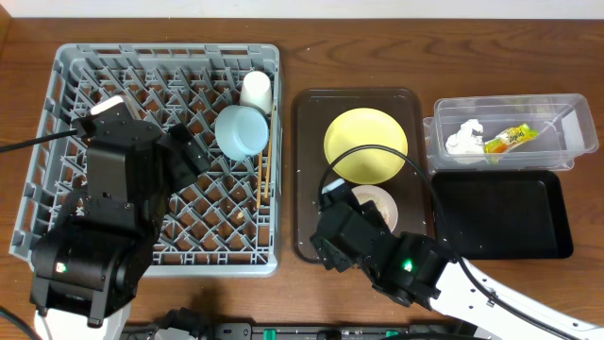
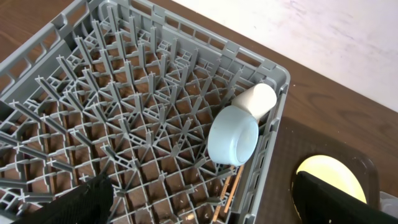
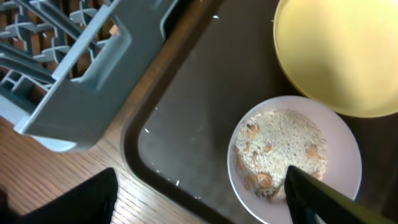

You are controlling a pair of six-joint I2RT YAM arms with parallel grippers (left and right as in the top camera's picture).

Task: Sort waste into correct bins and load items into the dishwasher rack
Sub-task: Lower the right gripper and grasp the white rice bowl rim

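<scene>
The grey dishwasher rack (image 1: pixel 57 189) holds a light blue bowl (image 1: pixel 242 130) on its side, a small white cup (image 1: pixel 256 90) and wooden chopsticks (image 1: pixel 265 170) along its right wall. My left gripper (image 2: pixel 211 205) hangs open over the rack floor, left of the chopsticks (image 2: pixel 233 186), with nothing in it. The yellow plate (image 1: pixel 366 144) and the white bowl (image 3: pixel 339 155) of rice-like food scraps (image 3: pixel 280 143) sit on the brown tray (image 3: pixel 205 112). My right gripper (image 3: pixel 199 202) is open: one finger over the bowl's food, the other outside the tray's rim.
The clear tub (image 1: pixel 566 118) at the right holds a crumpled white napkin (image 1: pixel 465 139) and a green-and-yellow wrapper (image 1: pixel 510 139). The black tray (image 1: pixel 500 212) lies just in front of it. The rack's corner (image 3: pixel 74 81) stands close to the left of the brown tray.
</scene>
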